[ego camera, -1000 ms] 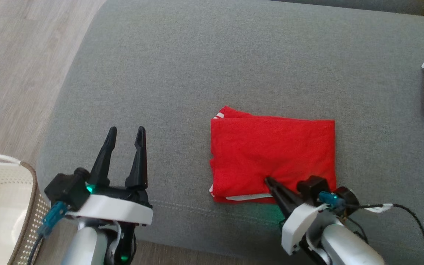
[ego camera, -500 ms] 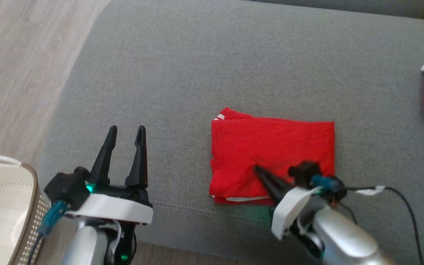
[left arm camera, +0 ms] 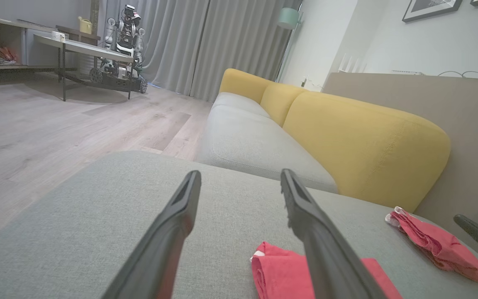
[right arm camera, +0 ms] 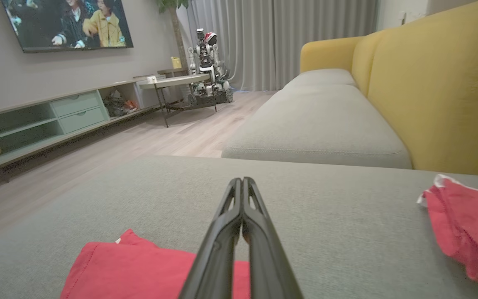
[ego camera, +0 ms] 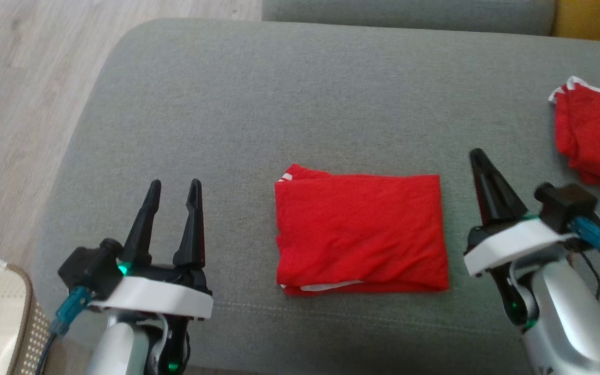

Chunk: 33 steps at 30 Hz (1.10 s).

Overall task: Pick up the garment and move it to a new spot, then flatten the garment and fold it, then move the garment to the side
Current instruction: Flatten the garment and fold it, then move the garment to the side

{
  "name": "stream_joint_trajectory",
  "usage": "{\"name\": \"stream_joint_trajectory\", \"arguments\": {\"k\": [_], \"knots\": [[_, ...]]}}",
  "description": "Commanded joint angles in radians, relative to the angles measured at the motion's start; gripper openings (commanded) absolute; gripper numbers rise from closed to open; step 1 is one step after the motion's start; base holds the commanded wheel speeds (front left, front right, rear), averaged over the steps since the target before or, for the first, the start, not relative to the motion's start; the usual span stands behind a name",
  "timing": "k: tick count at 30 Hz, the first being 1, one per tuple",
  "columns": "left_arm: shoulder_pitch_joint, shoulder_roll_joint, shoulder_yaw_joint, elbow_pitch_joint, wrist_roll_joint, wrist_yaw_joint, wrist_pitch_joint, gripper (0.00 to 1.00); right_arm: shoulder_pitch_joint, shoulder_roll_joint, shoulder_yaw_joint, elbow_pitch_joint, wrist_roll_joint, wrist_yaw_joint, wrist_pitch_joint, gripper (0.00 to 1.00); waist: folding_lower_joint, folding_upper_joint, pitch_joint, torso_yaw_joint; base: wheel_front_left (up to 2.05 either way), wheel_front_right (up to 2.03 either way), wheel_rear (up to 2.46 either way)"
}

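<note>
My closed, empty right end effector has lifted off the folded red cloth garment, which lies at centre frame on the grey fabric sofa seat, while my left end effector waits open at lower left: folding looks done, the sideways move remains

A grey sofa seat lies in the middle of the head view, with pale wood floor from nine to eleven o'clock. In the right wrist view, yellow back cushions stand at three o'clock and grey curtains hang at twelve. A television sits at ten o'clock, on a grey wall above a low green cabinet — a small table stands nearby.
</note>
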Motion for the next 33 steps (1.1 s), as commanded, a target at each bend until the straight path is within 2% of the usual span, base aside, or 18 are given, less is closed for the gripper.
{"name": "stream_joint_trajectory", "arguments": {"k": [1, 6, 8, 9, 16, 28, 33], "knots": [[-0.019, 0.001, 0.030, -0.032, 0.004, -0.004, -0.012, 1.00, -0.006, 0.016, 0.001, -0.047, -0.018, 0.000, -0.009, 0.00, 0.0000, 0.0000, -0.009, -0.011, 0.00, 0.00, 0.00], [-0.008, 0.001, 0.026, -0.023, 0.006, -0.007, -0.012, 1.00, 0.059, 0.061, -0.103, -0.113, -0.086, 0.000, -0.009, 0.00, 0.0000, 0.0000, -0.029, -0.036, 0.00, 0.00, 0.00], [-0.001, 0.001, 0.022, -0.017, 0.007, -0.008, -0.012, 1.00, 0.080, 0.074, -0.124, -0.130, -0.107, 0.000, -0.009, 0.97, 0.0000, 0.0000, -0.038, -0.044, 0.00, 0.00, 0.00], [0.003, 0.001, 0.021, -0.013, 0.008, -0.009, -0.012, 1.00, 0.091, 0.081, -0.136, -0.136, -0.114, 0.000, -0.009, 1.00, 0.0000, 0.0000, -0.042, -0.047, 0.00, 0.00, 0.00], [0.022, 0.001, 0.013, -0.003, 0.006, -0.009, -0.012, 1.00, 0.146, 0.107, -0.171, -0.158, -0.138, 0.000, -0.009, 1.00, 0.0000, 0.0000, -0.048, -0.059, 0.00, 0.00, 0.00], [0.027, 0.001, 0.009, 0.004, 0.003, -0.008, -0.012, 1.00, 0.157, 0.115, -0.168, -0.134, -0.150, 0.000, -0.009, 1.00, 0.0000, 0.0000, -0.053, -0.058, 0.00, 0.00, 0.00], [0.024, 0.001, 0.014, 0.001, 0.002, -0.009, -0.012, 1.00, 0.156, 0.116, -0.181, -0.117, -0.189, 0.000, -0.009, 1.00, 0.0000, 0.0000, -0.049, -0.054, 0.00, 0.00, 0.00]]}}
